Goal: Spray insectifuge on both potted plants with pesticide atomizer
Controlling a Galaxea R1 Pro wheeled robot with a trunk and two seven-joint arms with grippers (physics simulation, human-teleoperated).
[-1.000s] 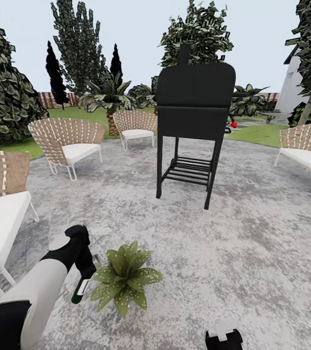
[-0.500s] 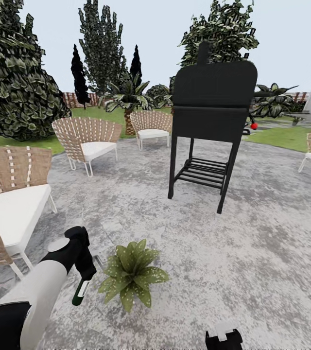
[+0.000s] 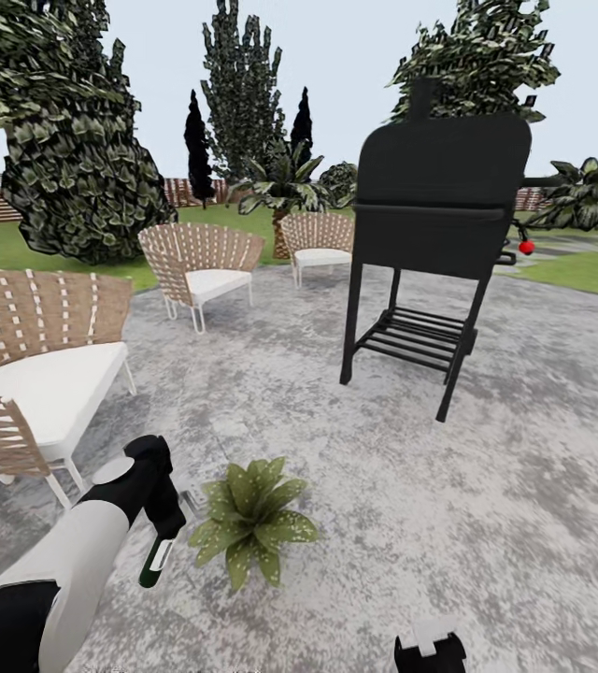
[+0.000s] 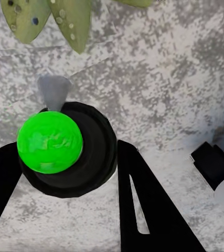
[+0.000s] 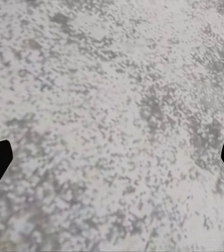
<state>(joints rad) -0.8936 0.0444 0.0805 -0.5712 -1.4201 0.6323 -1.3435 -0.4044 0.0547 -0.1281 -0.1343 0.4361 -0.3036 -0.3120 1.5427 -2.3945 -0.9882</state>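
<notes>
Left gripper (image 3: 156, 523) clamped on pesticide atomizer (image 3: 157, 559); potted plant (image 3: 248, 523) at three o'clock: swing nozzle across every leaf. Right gripper (image 3: 428, 645) spread, idle.

green potted plant (image 3: 250, 531) w/ white specks, black grill (image 3: 439, 215), mottled grey patio (image 3: 486, 523)

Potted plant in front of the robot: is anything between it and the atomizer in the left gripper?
Nothing visible. The left gripper holds the pesticide atomizer right beside the potted plant, with bare patio paving around them. The black grill stands well beyond.
</notes>
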